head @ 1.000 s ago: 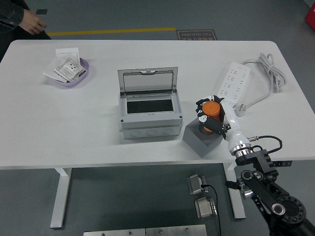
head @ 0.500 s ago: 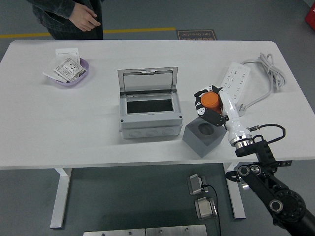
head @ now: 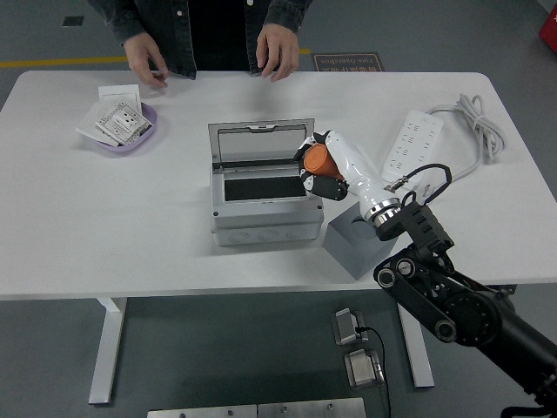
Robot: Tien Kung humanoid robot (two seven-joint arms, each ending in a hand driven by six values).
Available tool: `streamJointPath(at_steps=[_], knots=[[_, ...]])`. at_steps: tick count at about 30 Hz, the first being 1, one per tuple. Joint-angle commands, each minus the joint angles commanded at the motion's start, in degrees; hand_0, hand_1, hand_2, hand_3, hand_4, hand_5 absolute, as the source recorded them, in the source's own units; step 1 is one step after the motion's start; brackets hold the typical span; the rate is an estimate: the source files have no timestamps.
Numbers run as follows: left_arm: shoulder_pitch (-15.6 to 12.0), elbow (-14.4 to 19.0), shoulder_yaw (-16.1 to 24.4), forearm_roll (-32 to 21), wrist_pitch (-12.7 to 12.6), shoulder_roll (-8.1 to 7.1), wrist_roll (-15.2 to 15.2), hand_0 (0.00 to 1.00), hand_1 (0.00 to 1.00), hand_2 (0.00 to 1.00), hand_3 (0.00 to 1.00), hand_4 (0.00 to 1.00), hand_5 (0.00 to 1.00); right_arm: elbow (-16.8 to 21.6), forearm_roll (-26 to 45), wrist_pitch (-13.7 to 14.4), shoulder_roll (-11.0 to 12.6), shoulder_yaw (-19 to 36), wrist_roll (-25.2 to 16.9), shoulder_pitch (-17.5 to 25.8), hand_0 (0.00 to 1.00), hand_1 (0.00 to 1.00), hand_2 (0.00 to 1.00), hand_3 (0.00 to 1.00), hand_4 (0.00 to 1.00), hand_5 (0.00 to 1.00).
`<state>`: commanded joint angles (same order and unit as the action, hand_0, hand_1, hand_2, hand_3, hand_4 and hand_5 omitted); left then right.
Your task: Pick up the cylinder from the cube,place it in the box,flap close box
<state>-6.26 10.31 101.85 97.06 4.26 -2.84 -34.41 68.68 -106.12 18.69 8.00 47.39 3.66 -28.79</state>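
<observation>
My right hand (head: 318, 168) is shut on the orange cylinder (head: 316, 158) and holds it in the air over the right edge of the grey box (head: 261, 205). The box stands mid-table with its clear lid (head: 261, 142) tipped up at the back and a dark opening (head: 264, 187) facing up. The grey cube (head: 352, 237) sits just right of the box, partly hidden behind my forearm. My left arm is out of the picture.
A person stands at the far edge with both hands (head: 277, 45) hovering over the table. A purple dish (head: 122, 127) with paper packets lies at the back left. A white power strip (head: 413, 148) and its cable (head: 474, 122) lie at the right.
My right hand lifted the orange cylinder off the cube and carried it left to the box's right edge. The person walked from the far left to the middle of the far side.
</observation>
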Motion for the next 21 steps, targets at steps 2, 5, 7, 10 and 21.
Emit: streamJointPath(at_steps=[2, 5, 7, 10, 21], knots=[[0.01, 0.0, 0.12, 0.16, 0.06, -0.05, -0.09, 0.696, 0.697, 0.672, 0.707, 0.766, 0.517, -0.95, -1.1, -0.63, -0.54, -1.99, 2.16, -2.15, 0.002, 0.123, 0.275, 0.217, 0.002, 0.002], [0.1, 0.0, 0.22, 0.3, 0.1, -0.12, -0.17, 0.696, 0.697, 0.672, 0.707, 0.766, 0.517, -2.97, -1.87, -1.24, -1.77, -4.89, 4.23, -5.48, 0.002, 0.123, 0.275, 0.217, 0.002, 0.002], [0.17, 0.0, 0.34, 0.47, 0.09, -0.18, -0.16, 0.696, 0.697, 0.671, 0.708, 0.765, 0.516, -4.49, -1.84, -1.45, -2.54, -6.56, 4.7, -7.36, 0.002, 0.093, 0.274, 0.217, 0.002, 0.002], [0.24, 0.01, 0.49, 0.66, 0.12, -0.32, -0.22, 0.696, 0.697, 0.671, 0.708, 0.765, 0.516, -7.03, -1.33, -1.67, -3.72, -9.07, 4.82, -10.0, 0.002, 0.093, 0.274, 0.217, 0.002, 0.002], [0.33, 0.21, 0.7, 0.78, 0.13, -0.71, -0.69, 0.696, 0.699, 0.672, 0.708, 0.762, 0.513, -15.86, 2.04, -2.48, -7.53, -16.05, 4.1, -16.14, 0.002, 0.072, 0.275, 0.214, 0.002, 0.002]])
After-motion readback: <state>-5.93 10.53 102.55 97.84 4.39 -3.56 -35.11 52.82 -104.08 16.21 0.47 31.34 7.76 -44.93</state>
